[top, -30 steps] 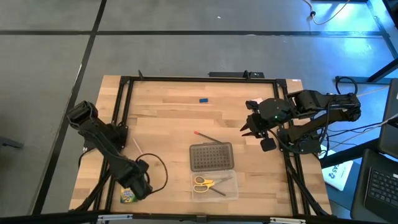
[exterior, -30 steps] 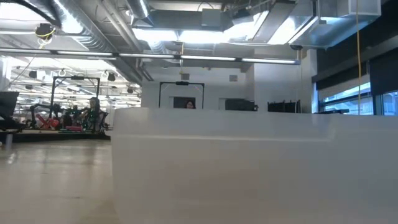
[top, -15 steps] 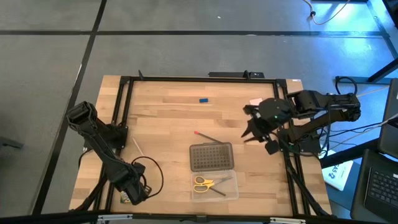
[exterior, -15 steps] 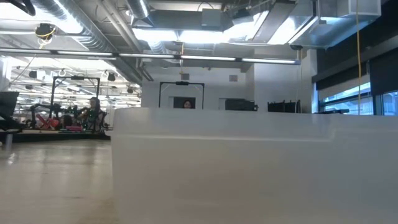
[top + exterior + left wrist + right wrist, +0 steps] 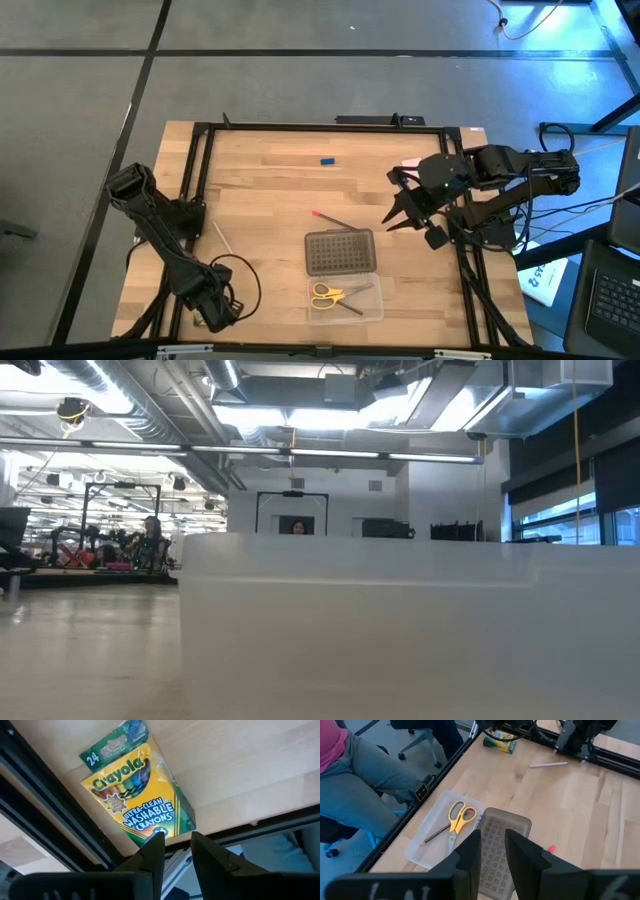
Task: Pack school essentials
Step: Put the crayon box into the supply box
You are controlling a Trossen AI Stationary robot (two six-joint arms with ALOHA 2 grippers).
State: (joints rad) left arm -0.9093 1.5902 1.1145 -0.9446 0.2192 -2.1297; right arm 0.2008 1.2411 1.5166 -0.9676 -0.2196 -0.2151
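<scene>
Your crayon box (image 5: 135,795) is yellow with a green top flap, white "24", green lettering and a row of coloured crayons printed on it. The scissors (image 5: 457,818) have yellow handles; a dark pencil (image 5: 438,833) lies beside them in the clear case (image 5: 422,851). The lid (image 5: 496,852) is grey with a dotted grid. You'll see a blue eraser (image 5: 326,160), a red-tipped pencil (image 5: 336,221) and a pale pencil (image 5: 548,765) on the light wooden table (image 5: 270,195).

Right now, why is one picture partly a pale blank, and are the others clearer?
Low view: a pale, out-of-focus wall of the clear case fills the lower right of the frame, with bright ceiling lights above. Left wrist view: the crayon box reads sharply. High view: evenly lit table.
</scene>
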